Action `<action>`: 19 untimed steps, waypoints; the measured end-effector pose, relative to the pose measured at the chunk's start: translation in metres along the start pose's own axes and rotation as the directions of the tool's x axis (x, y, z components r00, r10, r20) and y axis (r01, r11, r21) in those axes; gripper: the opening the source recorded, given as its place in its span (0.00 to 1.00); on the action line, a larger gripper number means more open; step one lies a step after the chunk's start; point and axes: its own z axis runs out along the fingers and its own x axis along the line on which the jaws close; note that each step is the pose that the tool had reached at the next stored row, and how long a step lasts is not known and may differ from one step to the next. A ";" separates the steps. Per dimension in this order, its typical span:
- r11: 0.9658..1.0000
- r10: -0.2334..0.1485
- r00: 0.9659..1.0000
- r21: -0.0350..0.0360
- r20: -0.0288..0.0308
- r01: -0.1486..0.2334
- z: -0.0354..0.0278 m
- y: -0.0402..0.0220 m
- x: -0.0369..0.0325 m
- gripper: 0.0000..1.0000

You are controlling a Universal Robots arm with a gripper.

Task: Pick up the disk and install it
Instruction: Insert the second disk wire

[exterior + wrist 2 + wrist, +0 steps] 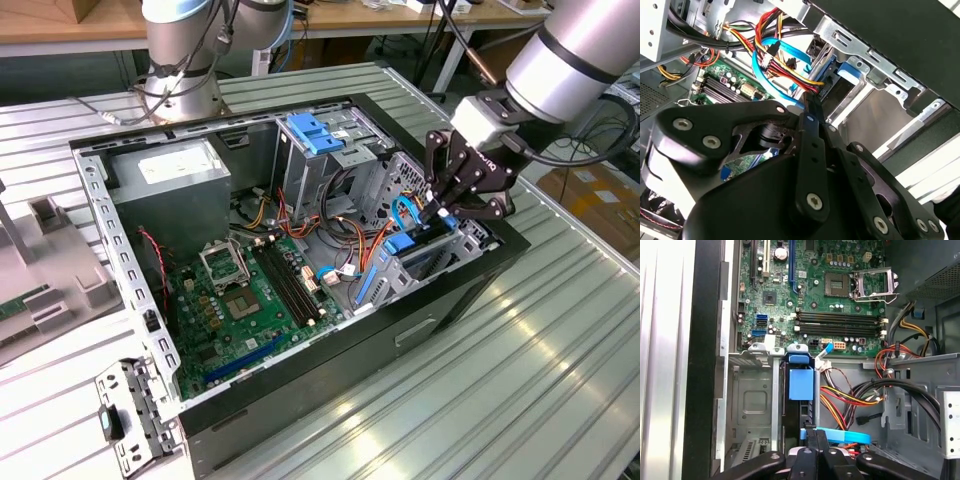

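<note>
1. One gripper (441, 211), poised over the drive cage (425, 268) at the corner of the open computer case (470, 300) towards the exterior view's right.
2. Closed completely: in both wrist views, fingers (811, 440) pressed flat against one another with no gap, and nothing clamped between them.
3. Tips lowered to just above the top edge of the disk (801, 384); actual contact impossible to judge.
4. Seated on edge in a slot of the drive cage (752, 390), dark body downward and blue plastic tab uppermost; marked in the exterior view as the blue patch below the gripper (402, 246).
5. Flanked closely by a light-blue data cable (852, 436), just beside the fingertips.
6. Bordered beyond the cage by the green motherboard (815, 290).
</note>
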 end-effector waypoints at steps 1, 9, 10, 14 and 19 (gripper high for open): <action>1.000 0.000 1.000 0.000 0.000 0.000 -0.0001 0.0000 0.0001 0.11; 1.000 -0.001 1.000 0.000 0.005 0.001 -0.0155 -0.0059 -0.0016 0.11; 1.000 -0.001 1.000 0.000 0.007 0.001 -0.0193 -0.0082 -0.0020 0.11; 1.000 -0.001 1.000 0.000 0.009 0.001 -0.0307 -0.0137 -0.0033 0.11; 1.000 -0.001 1.000 0.000 0.009 0.001 -0.0323 -0.0145 -0.0035 0.11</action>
